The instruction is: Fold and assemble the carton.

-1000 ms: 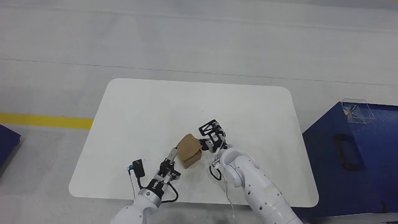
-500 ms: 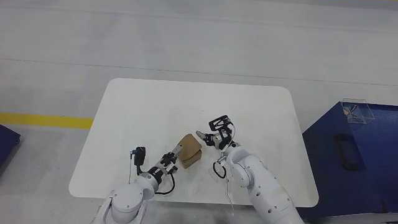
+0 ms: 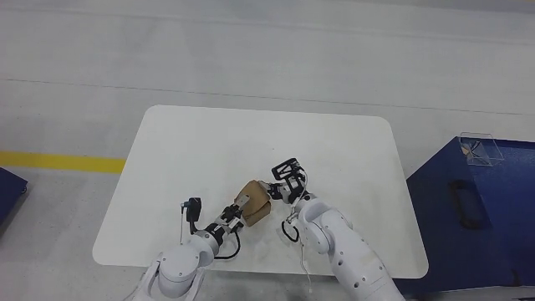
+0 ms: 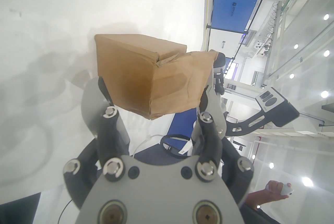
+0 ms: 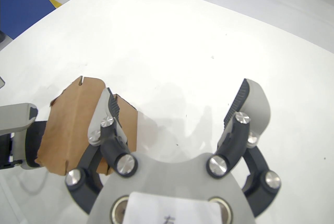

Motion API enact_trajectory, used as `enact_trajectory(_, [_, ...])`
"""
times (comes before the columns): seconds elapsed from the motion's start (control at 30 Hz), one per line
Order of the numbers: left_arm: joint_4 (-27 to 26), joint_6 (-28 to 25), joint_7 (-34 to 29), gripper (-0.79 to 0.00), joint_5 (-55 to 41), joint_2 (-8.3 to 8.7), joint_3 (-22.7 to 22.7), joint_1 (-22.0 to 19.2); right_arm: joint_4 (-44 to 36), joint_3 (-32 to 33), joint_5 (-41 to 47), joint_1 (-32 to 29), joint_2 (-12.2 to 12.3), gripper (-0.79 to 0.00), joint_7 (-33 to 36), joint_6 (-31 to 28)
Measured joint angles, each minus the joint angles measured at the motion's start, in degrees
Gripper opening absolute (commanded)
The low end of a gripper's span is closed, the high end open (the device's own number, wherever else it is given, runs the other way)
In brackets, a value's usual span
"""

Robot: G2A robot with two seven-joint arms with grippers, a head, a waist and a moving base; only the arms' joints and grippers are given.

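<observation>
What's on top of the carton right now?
One finger of the open left gripper lies across the top flap of the carton; the right gripper's finger is only at the carton's edge. The finger hides the flap edge beneath, so contact cannot be confirmed.

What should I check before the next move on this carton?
1. Left gripper hold on the carton: not ok, its jaws are open.
2. Right gripper free: ok, jaws wide apart, nothing between them.
3. Right finger contact with the carton: cannot tell; it overlaps the carton in the right wrist view.
4. Carton closed: not ok, a flap juts past the body.
5. Carton well inside the table edge: ok.
</observation>
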Motion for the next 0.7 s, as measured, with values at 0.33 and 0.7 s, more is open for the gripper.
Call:
enact_trajectory(0.33, [1.24, 0.23, 1.22, -0.271, -1.72, 0.03, 0.19, -0.76, 1.33, -1.55, -1.2, 0.62, -0.64, 0.0, -0.68, 1.13])
enact_trajectory(0.7, [1.52, 0.84, 2.04, -0.409, -1.79, 0.17, 1.03, -0.94, 2.01, -2.5, -2.23, 0.82, -1.06, 0.0, -0.3, 0.82])
